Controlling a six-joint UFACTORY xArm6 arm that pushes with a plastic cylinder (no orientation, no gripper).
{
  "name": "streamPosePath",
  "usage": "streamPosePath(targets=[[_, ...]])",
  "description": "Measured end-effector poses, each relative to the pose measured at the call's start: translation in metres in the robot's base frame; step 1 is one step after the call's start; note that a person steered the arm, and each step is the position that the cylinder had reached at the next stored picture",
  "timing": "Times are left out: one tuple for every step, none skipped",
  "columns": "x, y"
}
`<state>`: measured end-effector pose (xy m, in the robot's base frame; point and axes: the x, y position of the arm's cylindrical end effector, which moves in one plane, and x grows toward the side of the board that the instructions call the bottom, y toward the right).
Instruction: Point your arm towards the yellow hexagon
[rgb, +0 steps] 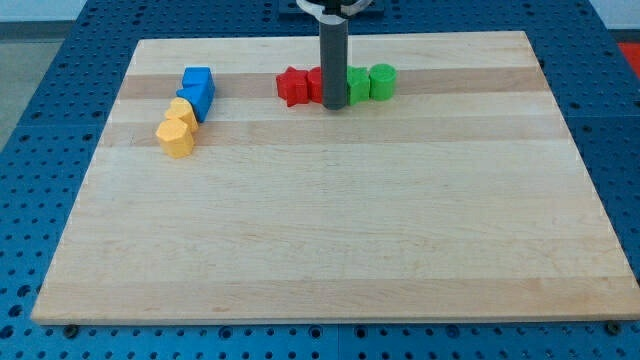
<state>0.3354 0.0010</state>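
A yellow hexagon (175, 137) lies near the board's left edge. A second yellow block (182, 110), heart-like in shape, touches it just above. My tip (333, 106) is at the top middle of the board, far to the right of the yellow hexagon. It stands in front of a row of blocks, between a red block (316, 84) and a green block (357, 84). A red star (292, 86) is at the row's left end and a green round block (382, 80) at its right end.
A blue cube (198, 78) and a second blue block (197, 100) sit just above and right of the yellow pair, touching them. The wooden board (330, 230) lies on a blue perforated table (40, 90).
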Motion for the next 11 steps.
streamPosePath(targets=[[0.007,0.0],[0.046,-0.002],[0.079,-0.03],[0.105,-0.089],[0.113,-0.104],[0.113,-0.144],[0.113,-0.198],[0.113,-0.242],[0.098,-0.264],[0.084,-0.263],[0.065,-0.25]])
